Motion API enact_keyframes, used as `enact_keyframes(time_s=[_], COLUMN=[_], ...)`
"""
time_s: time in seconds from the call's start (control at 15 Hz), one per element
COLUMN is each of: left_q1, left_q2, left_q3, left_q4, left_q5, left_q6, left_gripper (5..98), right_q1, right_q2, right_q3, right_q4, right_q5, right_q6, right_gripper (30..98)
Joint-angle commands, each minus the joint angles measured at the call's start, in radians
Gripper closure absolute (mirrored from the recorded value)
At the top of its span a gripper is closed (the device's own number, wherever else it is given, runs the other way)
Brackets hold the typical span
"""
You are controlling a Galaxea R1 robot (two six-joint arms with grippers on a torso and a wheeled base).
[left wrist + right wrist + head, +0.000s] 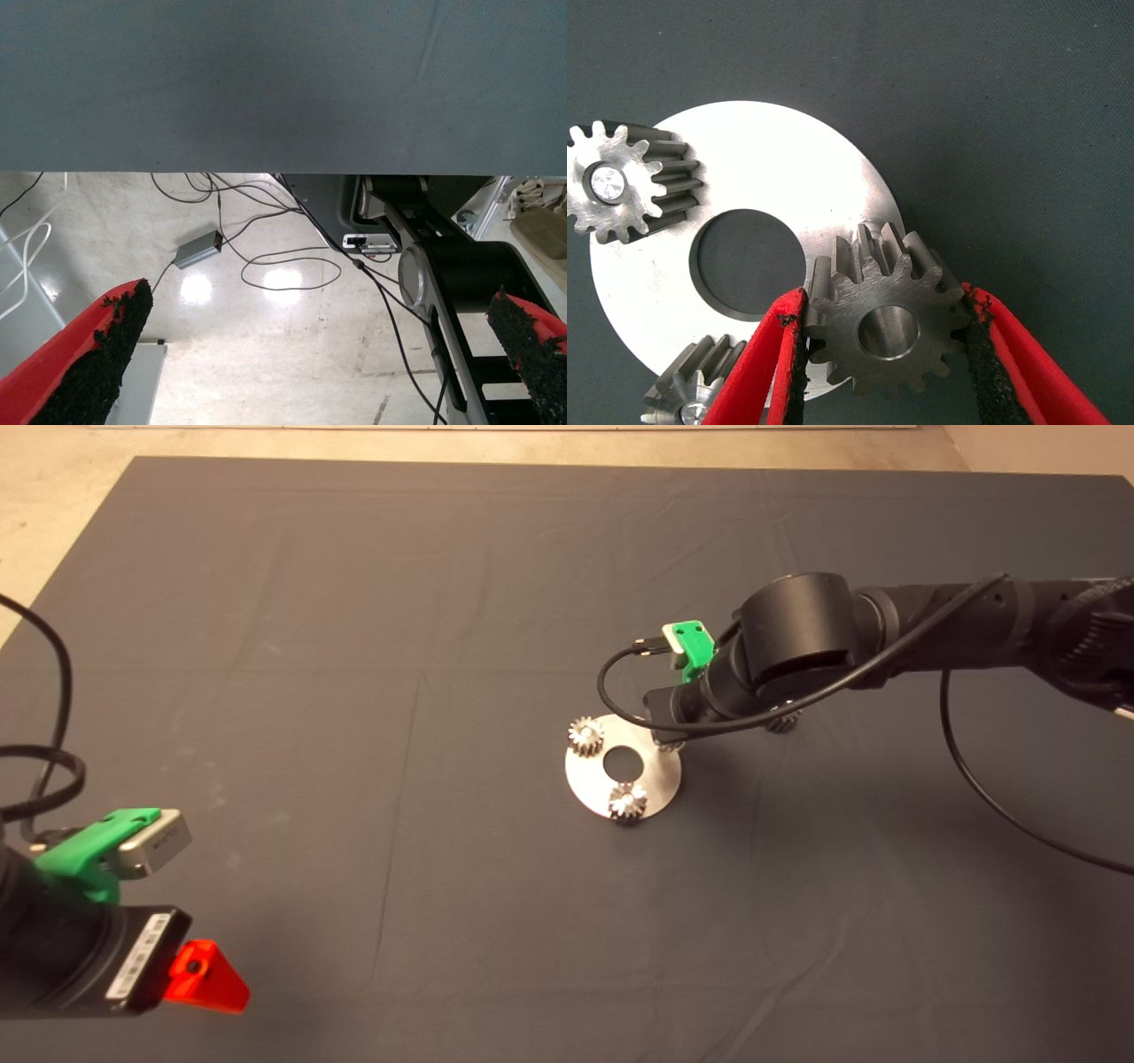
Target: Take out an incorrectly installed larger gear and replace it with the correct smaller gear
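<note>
Steel teeth of a gear point(888, 323) sit clamped between the right claw point(888, 354) pads, over the silver disc's point(753, 159) rim. It could tilt and jam on its peg (hidden beneath), or slip. Left claw point(310, 354) waits open off the table point(354, 602).

No text, label or number can be read anywhere.
</note>
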Motion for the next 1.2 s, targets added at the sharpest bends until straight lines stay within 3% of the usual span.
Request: enact_keyframes(time_s=[0.0, 0.93, 1.13], left_q1=[-0.011, -0.011, -0.011], left_q2=[-0.004, -0.006, -0.018], left_q3=[0.003, -0.002, 0.003], left_q4=[0.01, 0.025, 0.049], left_q5=[0.133, 0.133, 0.133], left_q6=[0.004, 0.004, 0.004], left_gripper=[5.4, 5.4, 5.4], right_q1=[0.017, 0.012, 0.015], right_q2=[0.004, -0.005, -0.008], right_q3=[0.006, -0.002, -0.006], right_q4=[-0.032, -0.052, -0.061], right_q5=[-0.107, -0.111, -0.111], right_q6=[-0.002, -0.005, -0.005], right_gripper=[89.0, 89.0, 89.0])
